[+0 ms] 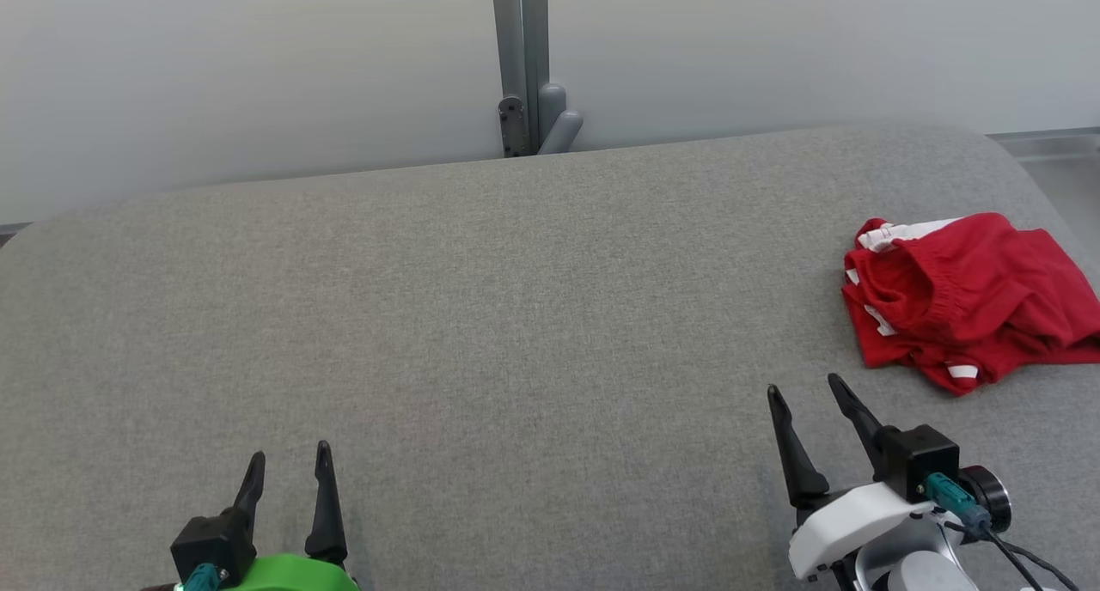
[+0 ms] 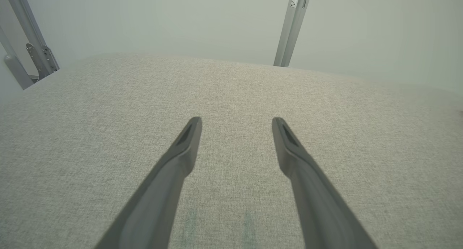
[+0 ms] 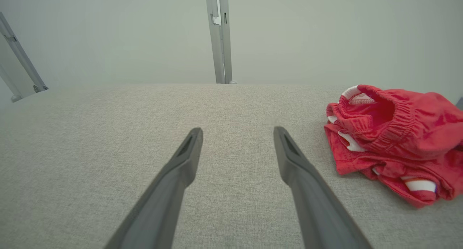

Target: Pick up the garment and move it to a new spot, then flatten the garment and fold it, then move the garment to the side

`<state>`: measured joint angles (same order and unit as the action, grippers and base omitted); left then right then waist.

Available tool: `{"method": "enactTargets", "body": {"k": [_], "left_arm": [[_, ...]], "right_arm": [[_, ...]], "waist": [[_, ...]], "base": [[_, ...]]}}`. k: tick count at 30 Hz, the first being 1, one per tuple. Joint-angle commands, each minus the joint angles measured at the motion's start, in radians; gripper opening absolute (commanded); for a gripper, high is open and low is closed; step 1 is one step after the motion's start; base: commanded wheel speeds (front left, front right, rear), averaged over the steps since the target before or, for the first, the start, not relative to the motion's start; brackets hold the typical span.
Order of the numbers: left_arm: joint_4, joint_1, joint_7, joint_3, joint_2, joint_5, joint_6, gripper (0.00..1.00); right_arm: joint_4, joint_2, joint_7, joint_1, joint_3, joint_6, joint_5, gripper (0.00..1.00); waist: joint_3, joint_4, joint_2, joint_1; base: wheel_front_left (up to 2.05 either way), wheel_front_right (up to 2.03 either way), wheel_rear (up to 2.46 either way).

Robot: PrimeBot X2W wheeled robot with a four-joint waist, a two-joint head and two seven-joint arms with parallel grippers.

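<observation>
Head view places the garment, a crumpled red heap with a gathered elastic waistband and white striped trim, at the right edge of the frame on the grey woven pad, up and right of the right gripper and apart from it. That gripper and the left gripper at the lower left stand spread wide, nothing between their long, tapering dark fingers. A pale metal post rises behind the pad's rounded far edge.
</observation>
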<state>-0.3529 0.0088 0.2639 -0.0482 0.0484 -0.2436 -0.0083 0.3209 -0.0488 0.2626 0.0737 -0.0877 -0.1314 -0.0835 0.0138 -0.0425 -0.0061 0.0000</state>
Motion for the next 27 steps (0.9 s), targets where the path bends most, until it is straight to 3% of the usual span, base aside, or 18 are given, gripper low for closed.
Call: {"method": "enactTargets", "body": {"k": [1, 17, 18, 27], "left_arm": [[0.009, 0.007, 0.0, -0.001, 0.005, -0.007, -0.002, 1.0], [-0.019, -0.013, 0.0, -0.001, 0.005, -0.002, -0.009, 1.0], [-0.016, -0.003, 0.0, -0.003, 0.0, -0.004, -0.007, 1.0], [-0.016, -0.005, 0.0, -0.001, 0.0, -0.003, -0.011, 1.0]], "right_arm": [[0.011, -0.004, 0.003, -0.005, 0.005, 0.002, -0.01, 1.0], [0.045, -0.004, 0.003, 0.013, -0.01, 0.002, -0.018, 1.0], [0.044, 0.0, 0.0, 0.005, -0.011, 0.0, -0.02, 1.0], [0.044, -0.001, 0.0, 0.008, -0.012, 0.0, -0.019, 1.0]], "waist": [[-0.004, 0.001, 0.0061, 0.0], [-0.028, -0.001, 0.0061, 0.0], [-0.028, -0.001, 0.0, 0.0], [-0.029, 0.002, 0.0004, 0.0]], "base": [[0.0, 0.0, 0.0], [0.0, 0.0, 0.0], [0.0, 0.0, 0.0], [0.0, 0.0, 0.0]]}}
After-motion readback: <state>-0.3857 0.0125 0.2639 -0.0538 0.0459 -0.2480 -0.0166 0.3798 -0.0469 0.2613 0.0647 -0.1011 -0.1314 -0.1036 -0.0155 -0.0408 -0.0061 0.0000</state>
